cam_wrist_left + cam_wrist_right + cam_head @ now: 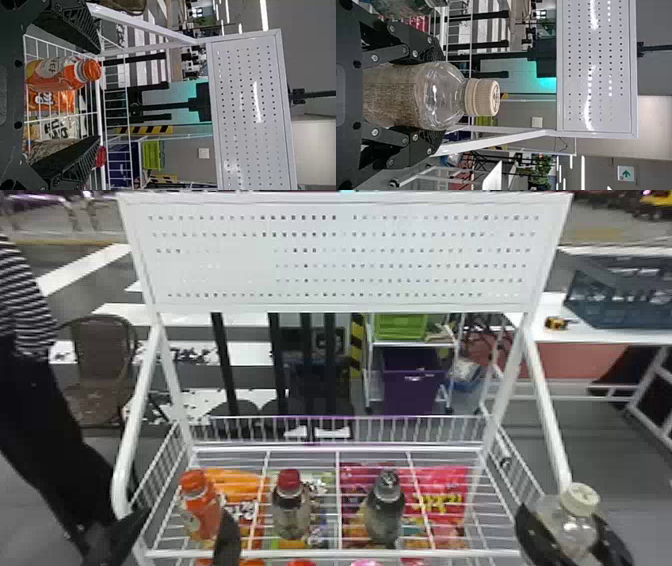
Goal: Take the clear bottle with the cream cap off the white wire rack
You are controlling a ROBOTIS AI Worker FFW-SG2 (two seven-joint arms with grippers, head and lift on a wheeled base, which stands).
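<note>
Clear bottle (574, 532) | beside rack's right edge (522, 462) | right gripper (570, 522): jaws clamped round it | left gripper (186, 517): apart

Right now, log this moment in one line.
right end effector: shut on clear bottle | bottle: beside white wire rack, off it | left end effector: open near orange bottle

From above the front of the white wire rack (330, 553), the head view looks forward and down, standing farthest off. The wrist views, turned on their side, face forward from lower and closer in, the left near the orange bottle (206, 515), the right just behind the clear bottle with the cream cap (575, 527). Each shares its bottle with the head view; all three take in the white perforated panel (225, 265).
</note>
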